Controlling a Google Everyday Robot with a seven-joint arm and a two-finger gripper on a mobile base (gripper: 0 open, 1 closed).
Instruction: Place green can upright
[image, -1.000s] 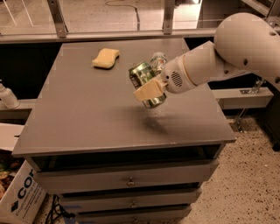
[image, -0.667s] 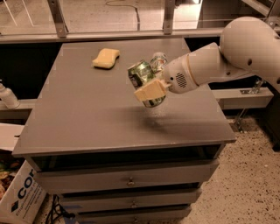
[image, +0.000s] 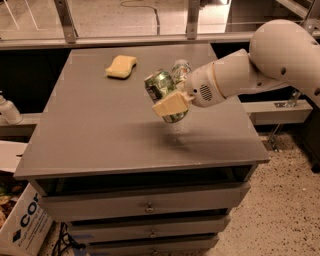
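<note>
Pinching the tilted green can in its fingers, the gripper hovers above the table, seemingly leaving room to right it.

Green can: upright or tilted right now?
Tilted. The gripper holds the green can clear above the table, the can's upper end leaning left and its shadow on the tabletop below.

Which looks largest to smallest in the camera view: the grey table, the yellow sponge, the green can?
Grey table, by far.
Green can, held above the table by the gripper.
Yellow sponge, slightly smaller, but it lies farther back, so these two are unsure.
</note>
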